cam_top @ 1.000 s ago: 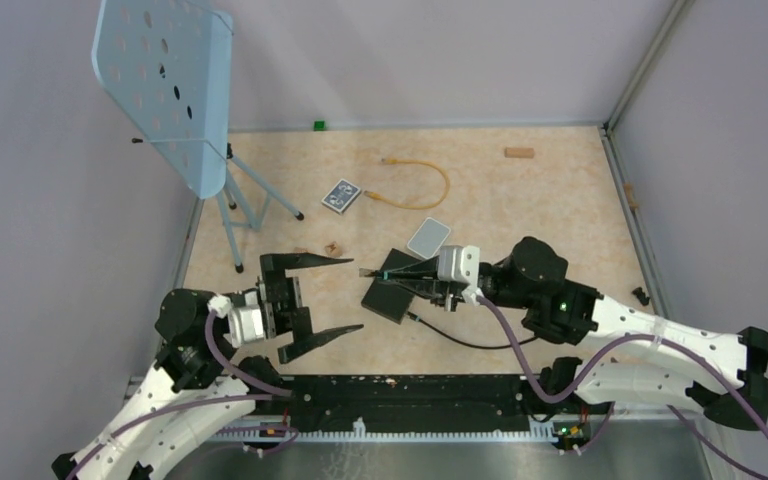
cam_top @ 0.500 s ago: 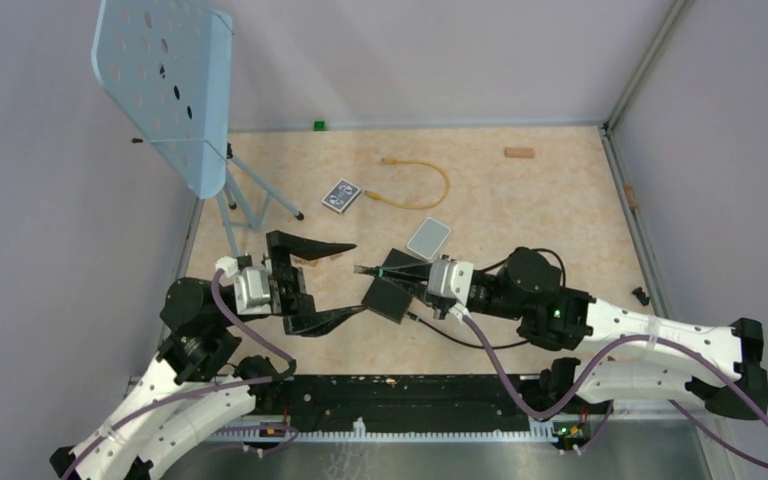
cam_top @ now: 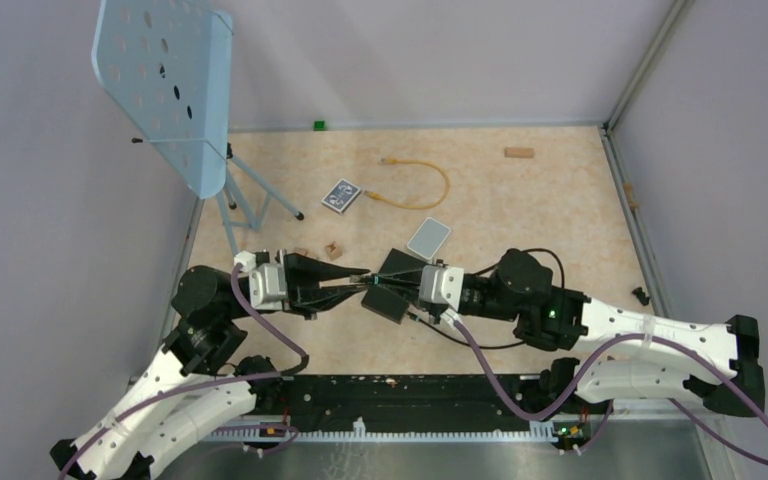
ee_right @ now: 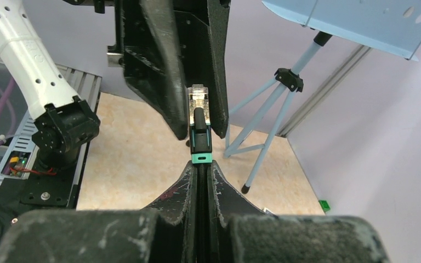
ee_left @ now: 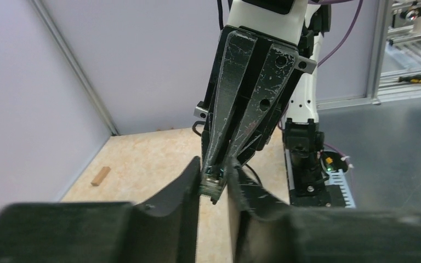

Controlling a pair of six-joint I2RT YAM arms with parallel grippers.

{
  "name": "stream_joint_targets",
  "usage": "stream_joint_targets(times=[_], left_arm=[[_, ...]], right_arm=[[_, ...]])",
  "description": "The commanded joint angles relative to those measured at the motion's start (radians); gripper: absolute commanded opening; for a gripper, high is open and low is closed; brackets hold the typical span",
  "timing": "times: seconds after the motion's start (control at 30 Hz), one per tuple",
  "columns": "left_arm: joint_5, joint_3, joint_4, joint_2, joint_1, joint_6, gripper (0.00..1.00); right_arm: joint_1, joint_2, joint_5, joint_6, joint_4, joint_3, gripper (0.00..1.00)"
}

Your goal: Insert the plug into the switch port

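So the right gripper (ee_right: 201,164) has its fingers pinched tight on the plug (ee_right: 197,101). It's holding the black boot just behind the green ring, with the clear tip sticking out past its fingertips. The left gripper (ee_left: 214,167) faces it head-on, jaws narrow, one finger on each side of that clear tip. Honestly can't tell if those fingers are actually squeezing it or just sitting right beside it.

From overhead, the two grippers meet nose to nose near the middle of the table (cam_top: 520,215), at about the 9 o'clock corner of the black box (cam_top: 388,306). The box lies flat, partly under the right gripper. Can't make out the port itself from any view. The plug's black cable (cam_top: 465,343) trails off toward 4 o'clock of the box.

Other stuff, going from the box:
- A pale card (cam_top: 428,238) is near it at 1 o'clock.
- A playing card (cam_top: 340,196) is at 11.
- A yellow cable (cam_top: 422,186) is around 12.
- A blue music stand (cam_top: 165,85) is way off at 10.
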Motion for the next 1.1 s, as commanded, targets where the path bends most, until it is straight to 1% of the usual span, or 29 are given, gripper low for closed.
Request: stream_joint_targets(times=[0.0,0.07,0.1,0.17,0.2,0.27,0.3,0.33,0.4,0.47,0.57,0.67,0.7,0.73,0.77,0.8,0.83,0.87,0.9,1.07], left_arm=[[0.019,0.037,0.002,-0.001,-0.001,0.02,0.21],[0.021,0.037,-0.005,0.0,0.0,0.028,0.04],[0.026,0.037,-0.01,0.001,-0.001,0.034,0.0],[0.046,0.039,-0.02,0.003,0.0,0.048,0.0],[0.066,0.04,-0.022,0.004,-0.001,0.054,0.0],[0.088,0.039,-0.021,0.005,0.0,0.063,0.0],[0.094,0.04,-0.022,0.004,0.0,0.066,0.0],[0.097,0.041,-0.022,0.005,-0.001,0.069,0.0],[0.107,0.039,-0.024,0.004,-0.001,0.075,0.0],[0.112,0.041,-0.026,0.003,0.0,0.082,0.0],[0.114,0.042,-0.031,-0.001,0.0,0.086,0.0],[0.094,0.04,-0.033,-0.003,-0.001,0.085,0.0],[0.069,0.04,-0.036,-0.004,0.0,0.078,0.13],[0.02,0.038,-0.038,-0.006,-0.001,0.062,0.5],[-0.016,0.035,-0.035,-0.007,0.0,0.045,0.63],[-0.048,0.031,-0.033,-0.008,0.0,0.034,0.71],[-0.077,0.028,-0.035,-0.008,-0.001,0.029,0.82],[-0.111,0.023,-0.035,-0.008,-0.001,0.019,0.95],[-0.147,0.018,-0.036,-0.006,0.0,0.006,0.98],[-0.313,-0.01,-0.048,0.008,0.0,-0.006,0.99]], right_arm=[[0.012,-0.003,-0.009,-0.005,0.033,0.028,0.0],[0.012,-0.002,-0.012,-0.003,0.035,0.029,0.0],[0.012,-0.002,-0.014,-0.001,0.035,0.029,0.0],[0.012,-0.004,-0.018,0.007,0.035,0.029,0.0],[0.013,-0.003,-0.021,0.012,0.033,0.031,0.05],[0.012,-0.002,-0.036,0.026,0.026,0.037,0.23],[0.012,-0.001,-0.048,0.036,0.024,0.039,0.27],[0.012,0.0,-0.052,0.045,0.024,0.039,0.29],[0.013,0.002,-0.06,0.061,0.022,0.042,0.3],[0.013,0.006,-0.068,0.067,0.012,0.048,0.26],[0.012,0.014,-0.076,0.069,-0.004,0.056,0.15],[0.012,0.012,-0.082,0.071,-0.005,0.053,0.0],[0.012,0.008,-0.078,0.074,-0.002,0.049,0.0],[0.012,0.005,-0.063,0.081,0.003,0.043,0.0],[0.012,0.001,-0.04,0.096,0.011,0.038,0.0],[0.012,-0.002,-0.009,0.112,0.018,0.033,0.0],[0.012,-0.006,0.02,0.119,0.021,0.028,0.0],[0.012,-0.01,0.051,0.122,0.019,0.022,0.0],[0.012,-0.013,0.094,0.129,0.017,0.016,0.0],[0.004,-0.018,0.361,0.196,0.002,-0.001,0.0]])
